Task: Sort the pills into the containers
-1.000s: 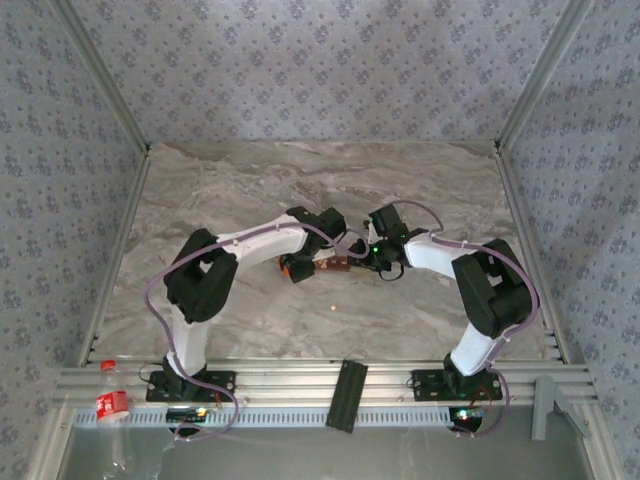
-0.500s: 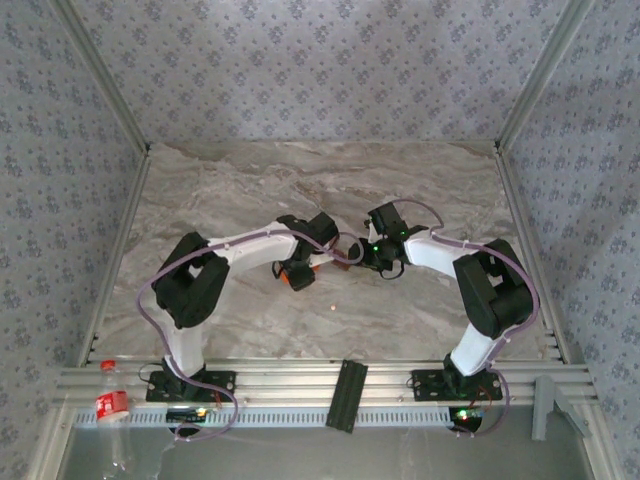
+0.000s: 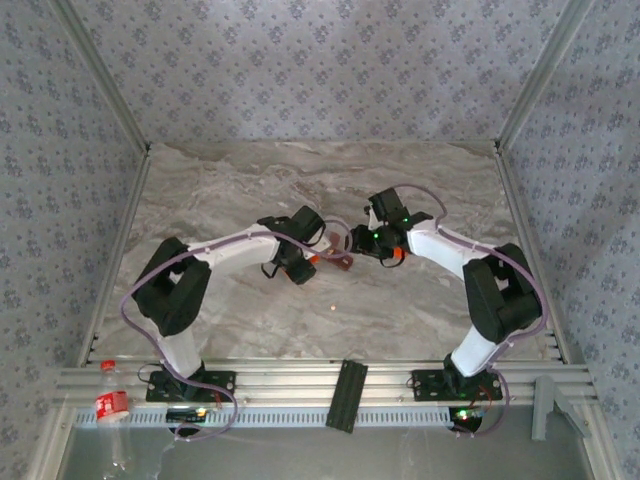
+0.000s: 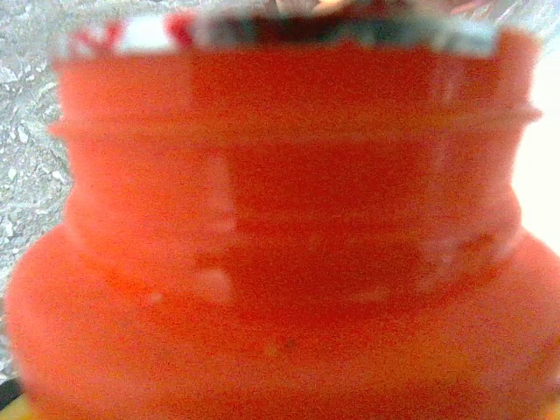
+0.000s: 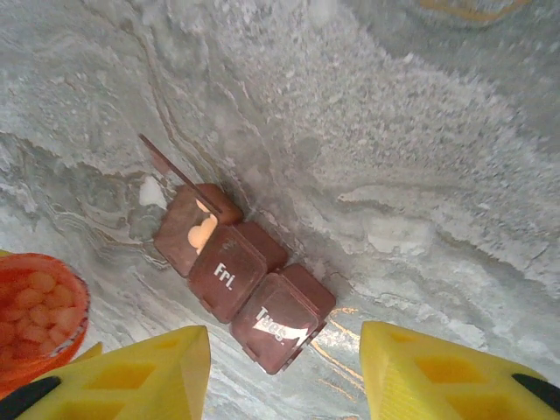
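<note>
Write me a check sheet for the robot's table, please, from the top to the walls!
Surface: grey marbled table; one loose pill lies on it, nearer the end effectors than the arm bases.
Job's things: brown pill organizer with three compartments; the end one is open with pills inside, the "Fri." and "Tues." lids are shut. Orange pill bottle is uncapped, with more pills inside.
Clutter: clear bottle with red label, black strip and grey bracket, all by the near rails.
End effectors: left end effector grips the orange pill bottle; right end effector is open over the pill organizer.
Cables: lilac cables run along both arms; no snag seen.
Surroundings: floral-patterned walls.
</note>
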Action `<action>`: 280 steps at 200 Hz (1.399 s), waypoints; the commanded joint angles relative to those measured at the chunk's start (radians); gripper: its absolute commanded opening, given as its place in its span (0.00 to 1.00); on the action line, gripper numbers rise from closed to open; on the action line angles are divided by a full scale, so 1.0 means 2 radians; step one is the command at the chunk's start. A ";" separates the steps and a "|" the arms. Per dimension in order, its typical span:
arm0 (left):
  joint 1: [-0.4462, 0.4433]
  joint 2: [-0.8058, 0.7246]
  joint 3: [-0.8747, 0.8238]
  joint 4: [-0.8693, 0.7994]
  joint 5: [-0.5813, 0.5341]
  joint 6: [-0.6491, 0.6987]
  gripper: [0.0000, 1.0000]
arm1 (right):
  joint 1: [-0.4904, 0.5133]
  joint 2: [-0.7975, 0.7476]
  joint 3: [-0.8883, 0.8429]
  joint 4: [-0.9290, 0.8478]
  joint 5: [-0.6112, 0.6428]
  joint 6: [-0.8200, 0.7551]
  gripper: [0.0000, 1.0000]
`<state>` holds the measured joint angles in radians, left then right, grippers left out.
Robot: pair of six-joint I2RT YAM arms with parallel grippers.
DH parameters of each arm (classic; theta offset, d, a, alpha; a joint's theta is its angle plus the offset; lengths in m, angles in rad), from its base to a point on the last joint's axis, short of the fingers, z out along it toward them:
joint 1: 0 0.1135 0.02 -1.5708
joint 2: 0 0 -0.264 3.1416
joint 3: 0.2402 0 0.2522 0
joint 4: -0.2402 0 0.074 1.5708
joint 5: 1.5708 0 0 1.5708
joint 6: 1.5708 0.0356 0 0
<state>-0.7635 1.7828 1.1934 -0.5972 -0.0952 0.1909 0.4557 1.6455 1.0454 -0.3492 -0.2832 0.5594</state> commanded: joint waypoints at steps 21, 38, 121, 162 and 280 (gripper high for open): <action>0.004 -0.036 -0.032 0.104 0.036 -0.020 0.00 | -0.025 -0.027 0.029 -0.060 0.023 -0.019 0.54; 0.004 -0.053 -0.049 0.148 0.038 -0.027 0.00 | -0.039 -0.033 0.035 -0.077 0.030 -0.026 0.57; 0.008 -0.130 -0.101 0.359 0.052 -0.048 0.00 | -0.096 -0.040 0.057 -0.168 0.092 -0.072 0.67; 0.011 -0.159 -0.111 0.448 0.066 -0.063 0.00 | -0.105 -0.022 0.069 -0.201 0.135 -0.094 0.71; 0.046 -0.188 -0.117 0.680 0.224 -0.132 0.00 | -0.110 0.070 0.127 -0.219 0.140 -0.116 0.72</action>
<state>-0.7109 1.4433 0.9310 0.6250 0.2142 0.0055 0.2398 1.7386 1.2568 -0.7452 -0.0212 0.3515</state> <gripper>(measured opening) 0.547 0.721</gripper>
